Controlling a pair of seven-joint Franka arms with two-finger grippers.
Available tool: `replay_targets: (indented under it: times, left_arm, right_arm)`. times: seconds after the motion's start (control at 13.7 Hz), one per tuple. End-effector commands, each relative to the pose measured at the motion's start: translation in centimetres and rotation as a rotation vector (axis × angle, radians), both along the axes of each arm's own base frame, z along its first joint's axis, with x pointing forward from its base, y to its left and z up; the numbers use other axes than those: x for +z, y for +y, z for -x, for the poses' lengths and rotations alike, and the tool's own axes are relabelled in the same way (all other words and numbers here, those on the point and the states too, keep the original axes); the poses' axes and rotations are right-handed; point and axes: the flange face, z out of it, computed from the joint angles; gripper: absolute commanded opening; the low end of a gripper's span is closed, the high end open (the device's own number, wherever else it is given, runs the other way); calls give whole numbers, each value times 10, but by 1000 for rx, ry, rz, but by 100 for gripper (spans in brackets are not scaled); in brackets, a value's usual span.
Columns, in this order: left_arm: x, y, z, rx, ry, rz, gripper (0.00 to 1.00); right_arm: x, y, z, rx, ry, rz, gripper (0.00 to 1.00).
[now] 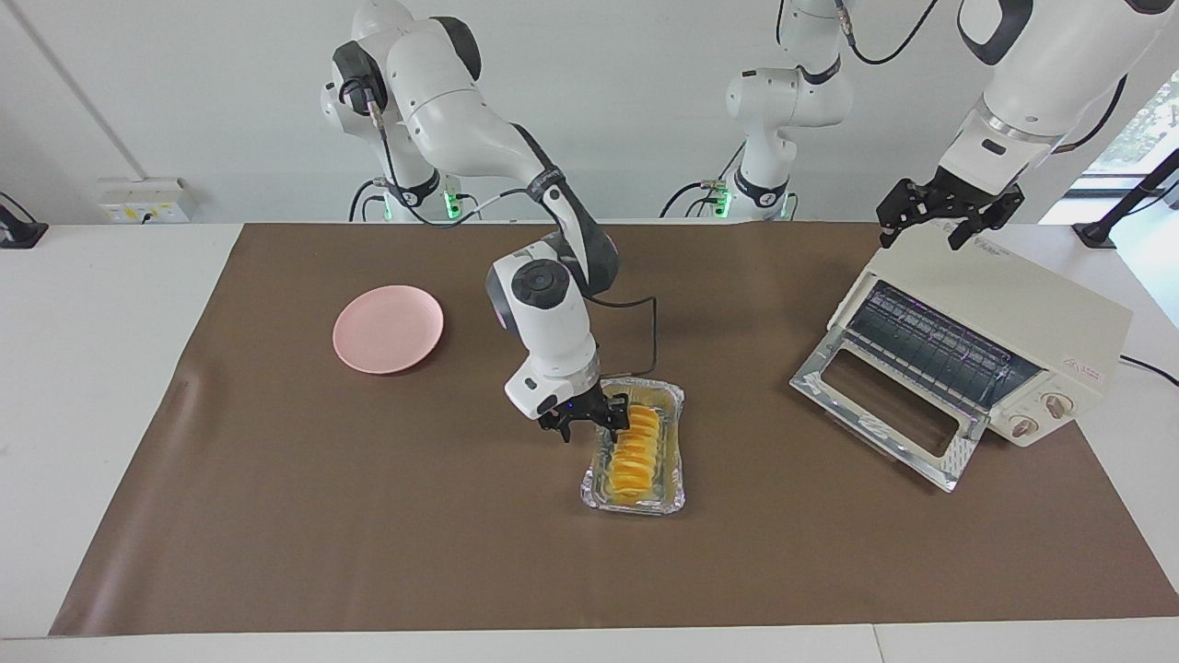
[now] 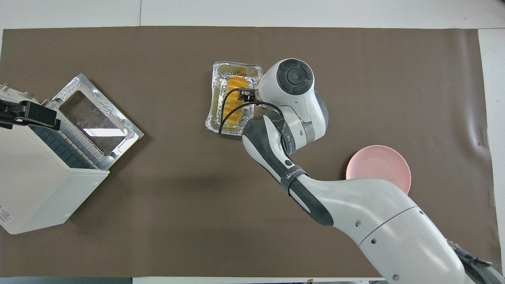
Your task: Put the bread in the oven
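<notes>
The yellow-orange ridged bread (image 1: 634, 453) lies in a silver foil tray (image 1: 679, 479) on the brown mat at mid-table. My right gripper (image 1: 594, 424) is opening at the tray's rim at the end toward the robots, next to the bread. From overhead its hand covers the fingers; the bread (image 2: 235, 100) and tray (image 2: 215, 81) show beside it. The cream-white oven (image 1: 1041, 304) stands at the left arm's end, its glass door (image 1: 884, 405) dropped open and its rack showing. My left gripper (image 1: 949, 219) hangs open over the oven's top and waits.
A pink plate (image 1: 388, 329) lies empty on the mat toward the right arm's end, nearer to the robots than the tray. Bare brown mat lies between the tray and the oven's door (image 2: 92, 114). The oven's body (image 2: 35, 185) sits at the mat's edge.
</notes>
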Motion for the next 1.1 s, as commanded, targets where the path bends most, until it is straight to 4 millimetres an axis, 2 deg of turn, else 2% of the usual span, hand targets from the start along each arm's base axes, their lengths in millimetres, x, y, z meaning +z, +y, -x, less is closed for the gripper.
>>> replay_targets:
  times: [0.0,0.07,0.22,0.44,0.66,0.8,1.02]
  left_arm:
    - [-1,3,1,1,0,9,100]
    - [-2,3,1,1,2,9,100]
    - [-2,3,1,1,2,9,100]
    - [-3,3,2,1,8,8,100]
    - [-1,7,5,7,20,8,100]
    - [1,3,11,1,34,8,100]
    - [4,-8,3,-16,-26,13,100]
  right_arm:
    - [37,-44,-12,7,3,32,100]
    - [51,-65,-15,31,13,45,100]
    - [88,-108,-8,70,53,73,100]
    - [157,-197,9,107,139,100,100]
    - [209,-253,38,118,198,106,100]
    - [236,-282,55,82,216,105,100]
    - [255,-317,91,26,227,123,100]
